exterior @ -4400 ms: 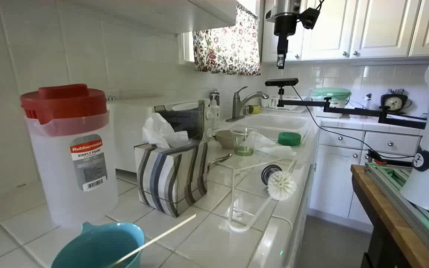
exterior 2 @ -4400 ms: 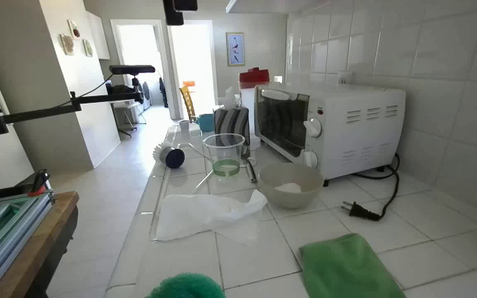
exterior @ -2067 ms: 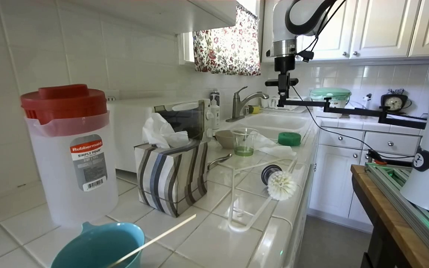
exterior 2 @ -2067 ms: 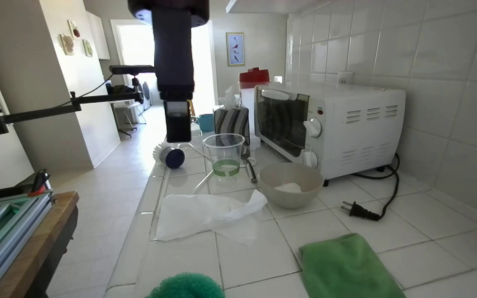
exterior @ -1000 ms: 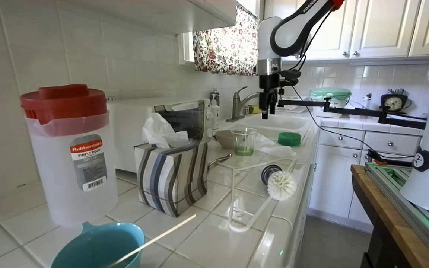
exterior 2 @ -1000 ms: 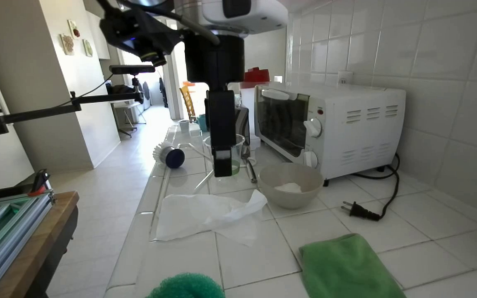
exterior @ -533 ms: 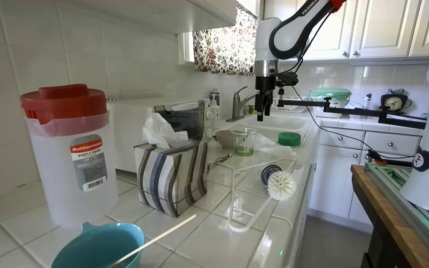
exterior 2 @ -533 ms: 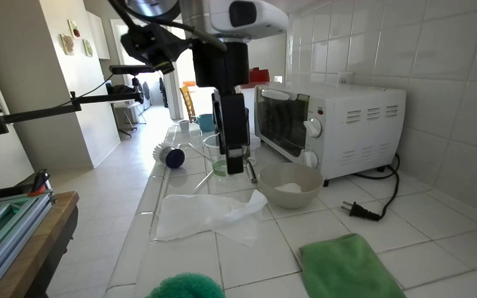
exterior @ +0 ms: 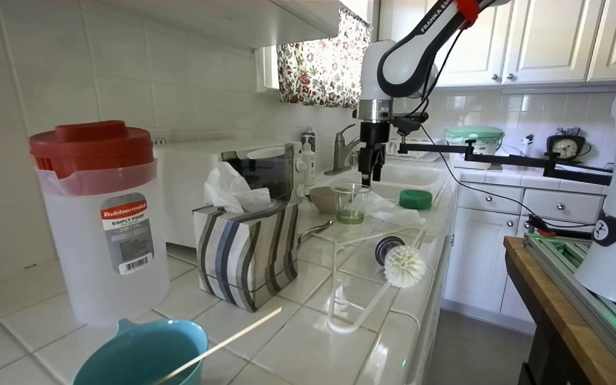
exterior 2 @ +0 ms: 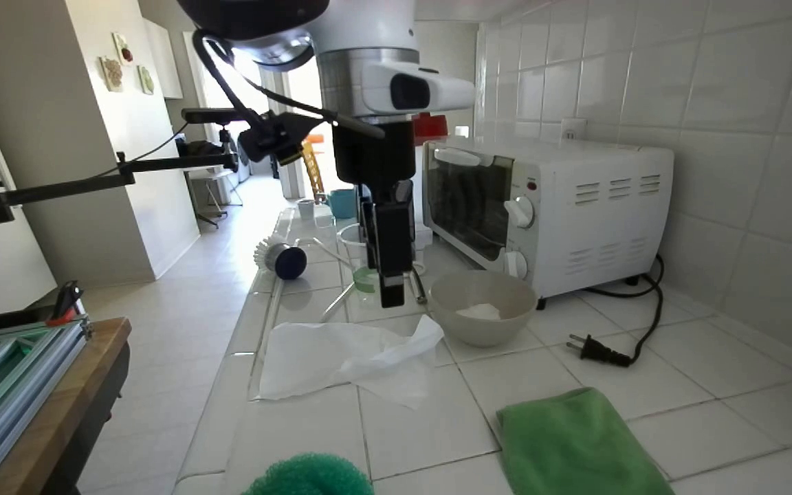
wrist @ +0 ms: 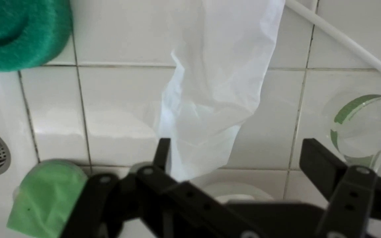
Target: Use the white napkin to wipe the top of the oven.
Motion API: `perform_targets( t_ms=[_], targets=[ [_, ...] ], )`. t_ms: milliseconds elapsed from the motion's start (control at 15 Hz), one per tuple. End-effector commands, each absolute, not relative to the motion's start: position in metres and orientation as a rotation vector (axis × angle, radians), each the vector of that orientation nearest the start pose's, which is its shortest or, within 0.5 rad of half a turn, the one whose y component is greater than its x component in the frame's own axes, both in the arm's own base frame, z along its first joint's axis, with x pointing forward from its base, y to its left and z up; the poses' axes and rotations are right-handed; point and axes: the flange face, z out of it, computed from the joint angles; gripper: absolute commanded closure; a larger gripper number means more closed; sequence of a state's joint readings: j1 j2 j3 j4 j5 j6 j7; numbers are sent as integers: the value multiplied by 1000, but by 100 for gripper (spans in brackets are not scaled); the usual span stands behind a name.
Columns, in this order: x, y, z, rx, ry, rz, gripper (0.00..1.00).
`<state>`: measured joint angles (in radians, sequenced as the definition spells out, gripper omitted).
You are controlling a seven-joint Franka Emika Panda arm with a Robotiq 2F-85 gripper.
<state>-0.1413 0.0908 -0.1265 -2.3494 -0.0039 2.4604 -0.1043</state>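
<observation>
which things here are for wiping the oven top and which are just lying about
For the job: loose white napkin, toaster oven, open hand.

Just lying about: green cloth, green scrubber, bowl, clear cup, dish brush, striped tissue box, red-lidded pitcher, teal cup.

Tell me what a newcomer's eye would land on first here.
Likely the red-lidded pitcher first, standing tall at the left of an exterior view, with the striped tissue box beside it. Then the black fingers, spread apart low in the wrist view, with the white napkin lying on the tiled counter below. The white toaster oven stands out too, right of centre in an exterior view.
</observation>
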Motion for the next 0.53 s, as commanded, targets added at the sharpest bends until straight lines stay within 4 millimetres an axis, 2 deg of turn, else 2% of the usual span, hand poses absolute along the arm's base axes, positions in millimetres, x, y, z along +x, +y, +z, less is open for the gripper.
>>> perform_targets(
  t_ms=[0,467],
  targets=[
    [494,-140,288,-3102,230,-65,0],
    [499,-142,267,-3140,196,-77,0]
  ],
)
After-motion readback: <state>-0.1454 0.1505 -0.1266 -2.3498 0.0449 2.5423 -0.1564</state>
